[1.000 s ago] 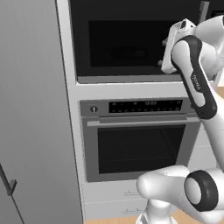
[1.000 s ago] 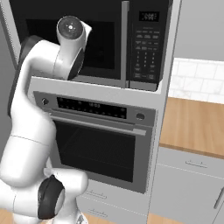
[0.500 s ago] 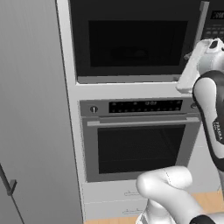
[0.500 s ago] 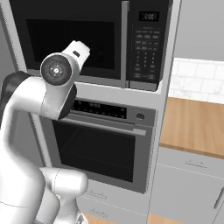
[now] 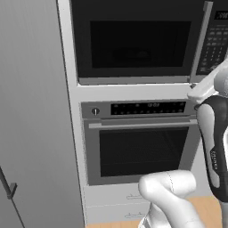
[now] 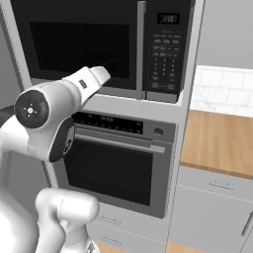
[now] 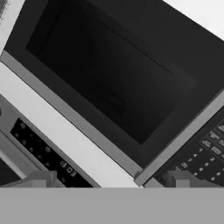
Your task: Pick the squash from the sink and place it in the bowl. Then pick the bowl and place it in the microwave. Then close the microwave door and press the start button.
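Observation:
The microwave (image 5: 142, 42) has its door (image 5: 138, 40) (image 6: 79, 42) (image 7: 109, 83) shut flush, black glass window dark. Its slim grey handle (image 5: 201, 40) (image 6: 140, 49) (image 7: 183, 135) runs beside the black keypad panel (image 5: 214, 44) (image 6: 165, 54) (image 7: 205, 155). My gripper (image 7: 109, 181) is open, with nothing between its fingertips (image 7: 37, 179). It hovers a short way off the door's lower edge, near the handle end. The white hand (image 6: 94, 78) (image 5: 205, 87) points up at the microwave. The bowl shows faintly through the window; squash and sink are out of view.
Below the microwave sits the larger oven (image 5: 142, 147) (image 6: 113, 168) with its horizontal bar handle (image 6: 118, 142) and control strip (image 7: 43, 153). A tall grey cabinet (image 5: 31, 111) stands to the left. A wooden counter (image 6: 220, 141) with white tile lies to the right.
My arm has swung away from the microwave door front, with the hand drawn back rightward and lower. The door stays shut throughout.

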